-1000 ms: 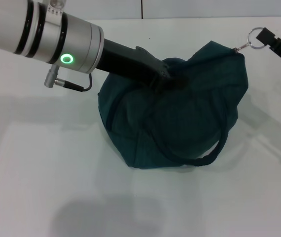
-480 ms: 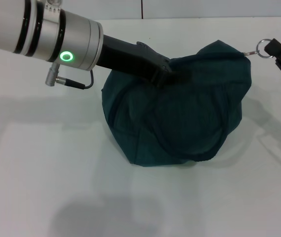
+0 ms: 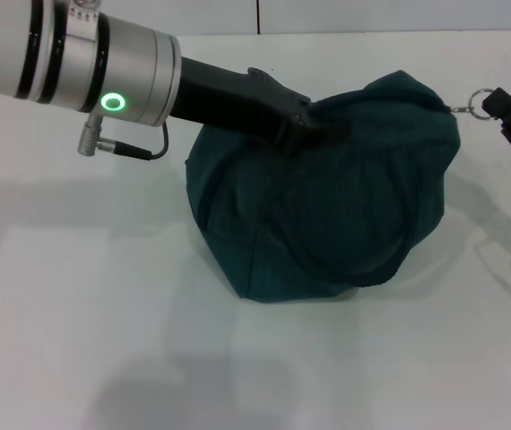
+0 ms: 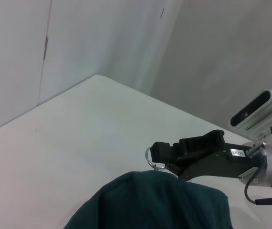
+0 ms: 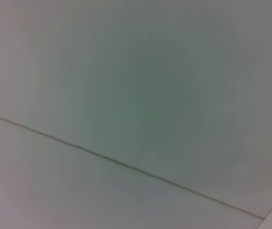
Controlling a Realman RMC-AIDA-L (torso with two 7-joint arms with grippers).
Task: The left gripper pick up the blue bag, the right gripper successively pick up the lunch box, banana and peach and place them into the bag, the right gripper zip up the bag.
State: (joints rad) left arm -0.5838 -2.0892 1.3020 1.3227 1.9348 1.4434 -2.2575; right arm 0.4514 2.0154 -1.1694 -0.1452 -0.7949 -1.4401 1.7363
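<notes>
1. The big dark teal fabric lunch bag, aka the blue bag [image 3: 327, 215], sits in the middle of the head view on the white table [image 3: 76, 313], all bunched up into a rounded lump.
2. The left gripper [image 3: 305, 134], a black two-fingered claw on a black arm with a chunky silver cylindrical joint [image 3: 121, 76] (green ring light glowing on it), comes in from the upper left of the frame and is pressed into the top fabric of the bag. Its jaws look clamped together on a fold of that fabric.
3. The right gripper [image 3: 505, 107], the other black claw, is at the right edge of the head view, just off the bag's upper right corner. Its jaws are pinched on the bag's silver ring zip pull [image 3: 481, 101].
4. The left wrist view shows the same thing: ring [image 4: 154, 157] held at the tip of the right gripper [image 4: 167, 153], right above the teal fabric [image 4: 155, 205].
5. The right wrist view is just a plain pale surface with a thin seam line.
6. No lunch box, banana or peach visible anywhere.
</notes>
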